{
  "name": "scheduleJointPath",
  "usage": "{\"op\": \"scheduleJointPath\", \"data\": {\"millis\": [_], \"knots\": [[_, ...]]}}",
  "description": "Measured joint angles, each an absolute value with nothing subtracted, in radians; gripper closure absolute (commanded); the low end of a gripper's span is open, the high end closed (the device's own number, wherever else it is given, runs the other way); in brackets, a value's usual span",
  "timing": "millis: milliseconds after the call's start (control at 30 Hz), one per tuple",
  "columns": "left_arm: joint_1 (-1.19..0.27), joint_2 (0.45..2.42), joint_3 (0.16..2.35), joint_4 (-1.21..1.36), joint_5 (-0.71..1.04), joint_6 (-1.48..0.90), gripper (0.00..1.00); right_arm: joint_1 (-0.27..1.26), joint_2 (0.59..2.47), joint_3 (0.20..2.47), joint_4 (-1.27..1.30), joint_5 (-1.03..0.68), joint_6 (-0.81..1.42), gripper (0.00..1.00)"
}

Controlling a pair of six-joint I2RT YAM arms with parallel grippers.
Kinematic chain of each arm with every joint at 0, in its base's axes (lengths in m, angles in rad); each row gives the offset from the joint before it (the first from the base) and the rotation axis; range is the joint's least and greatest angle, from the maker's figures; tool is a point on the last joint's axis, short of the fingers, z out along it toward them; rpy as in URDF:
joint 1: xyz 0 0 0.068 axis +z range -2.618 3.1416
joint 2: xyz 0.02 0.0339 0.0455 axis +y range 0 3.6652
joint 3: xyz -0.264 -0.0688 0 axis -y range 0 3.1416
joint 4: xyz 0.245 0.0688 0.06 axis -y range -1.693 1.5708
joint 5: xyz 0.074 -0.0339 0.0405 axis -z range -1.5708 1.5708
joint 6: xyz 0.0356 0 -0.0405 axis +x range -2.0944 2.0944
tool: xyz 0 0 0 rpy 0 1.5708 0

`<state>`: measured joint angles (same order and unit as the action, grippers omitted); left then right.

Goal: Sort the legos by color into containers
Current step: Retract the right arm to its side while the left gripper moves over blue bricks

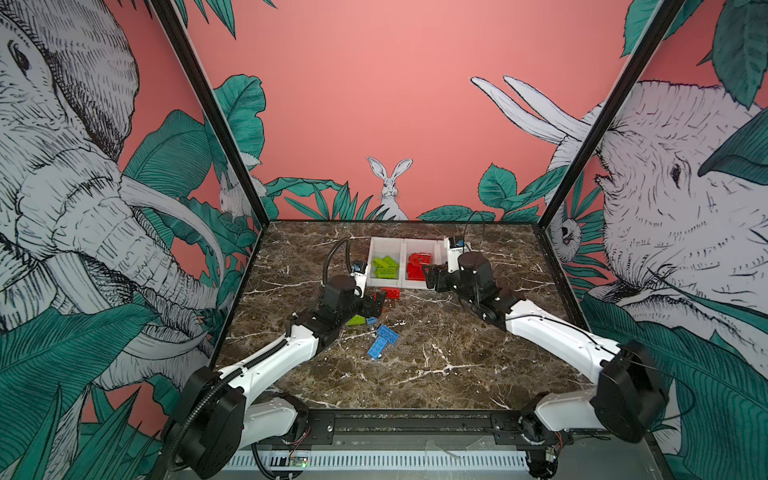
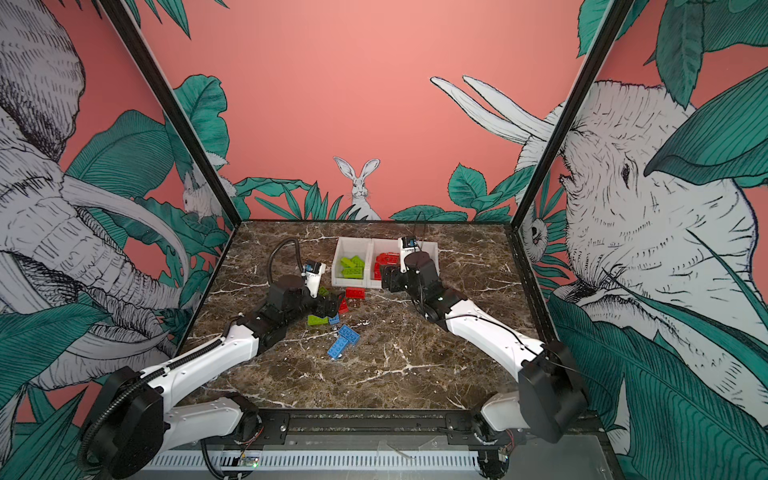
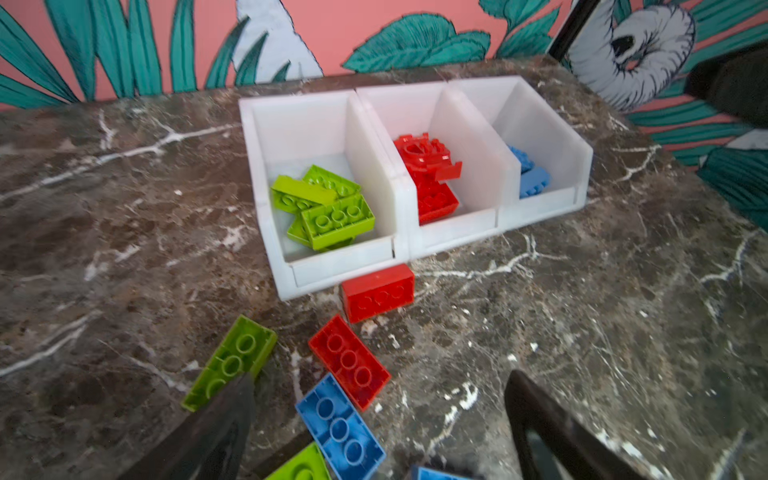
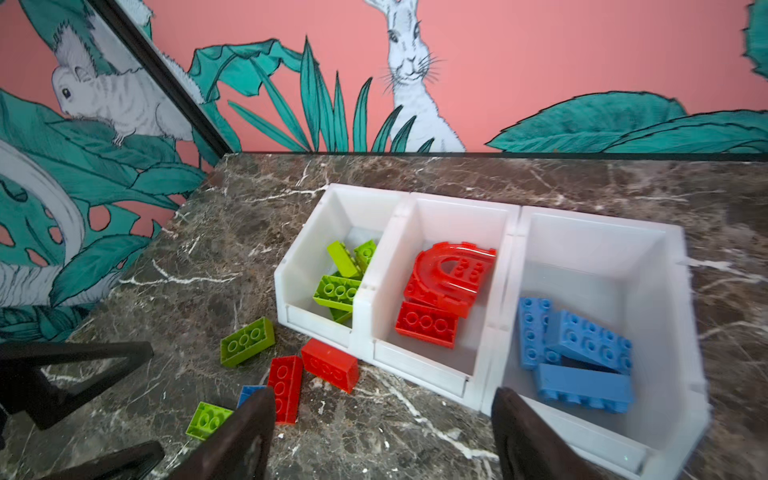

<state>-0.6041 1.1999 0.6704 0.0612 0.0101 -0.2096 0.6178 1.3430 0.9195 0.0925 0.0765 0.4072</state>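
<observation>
Stretching low from the near edge, your left arm (image 1: pixel 270 353) tilts the left gripper (image 3: pixel 380 380) down over the loose legos (image 3: pixel 376 291) on the table (image 3: pixel 623 332), fingers (image 3: pixel 224 415) spread wide and gripping nothing. Your right arm (image 1: pixel 552 328) bends at the elbow and reaches to the bins (image 4: pixel 513 232), the right gripper (image 4: pixel 382 395) likewise released and empty, hanging above the middle bin's front wall. Green bricks (image 4: pixel 336 291) lie in the left bin, red bricks (image 4: pixel 426 326) with the arch (image 4: pixel 424 270) in the middle, blue bricks (image 4: pixel 590 340) in the right, while a few red, green and blue ones lie on the table just before the green bin.
</observation>
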Motion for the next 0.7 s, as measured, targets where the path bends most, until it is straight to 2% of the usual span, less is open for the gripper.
{"op": "scheduleJointPath", "data": {"millis": [267, 367, 500, 700], "knots": [[-0.827, 1.267, 0.729, -0.289, -0.052, -0.229, 0.09, 0.538, 1.098, 0.712, 0.011, 0.142, 0.365, 0.06], [-0.845, 1.298, 0.734, -0.361, -0.068, -0.258, 0.10, 0.503, 0.992, 0.664, -0.009, 0.162, 0.351, 0.02], [-0.852, 1.319, 0.733, -0.404, -0.075, -0.294, 0.13, 0.460, 0.891, 0.607, -0.006, 0.181, 0.344, 0.02], [-0.879, 1.370, 0.733, -0.451, -0.112, -0.312, 0.17, 0.418, 0.890, 0.574, 0.007, 0.164, 0.349, 0.02]]}}
